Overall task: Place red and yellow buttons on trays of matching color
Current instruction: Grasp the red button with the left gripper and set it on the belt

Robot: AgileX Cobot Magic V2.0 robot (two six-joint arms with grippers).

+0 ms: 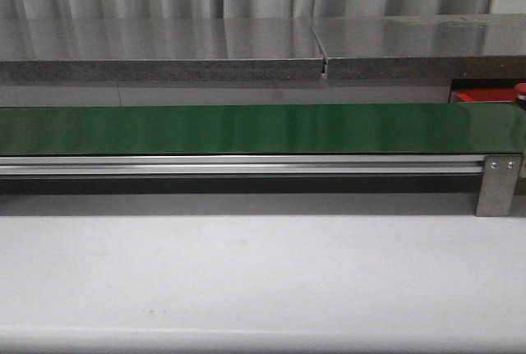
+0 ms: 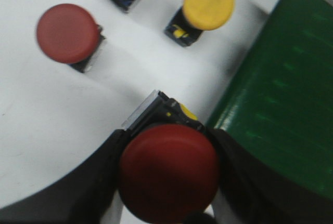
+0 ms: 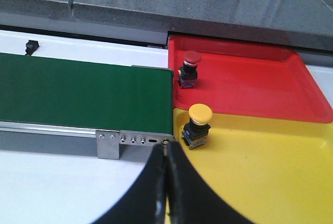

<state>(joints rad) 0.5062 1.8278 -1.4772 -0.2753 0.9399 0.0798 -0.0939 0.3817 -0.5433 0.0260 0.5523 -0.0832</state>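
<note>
Left fingers [image 2: 169, 182] are clamped on a red button [image 2: 167, 169] right beside the green belt's [image 2: 281, 109] end — right fingers [image 3: 166, 182] pinched shut, empty, by the trays [image 3: 250, 86].

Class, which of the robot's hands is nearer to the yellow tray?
The right hand: it hovers shut at the yellow tray, beside the belt's end. The left hand grips a red button with no tray in view.
</note>
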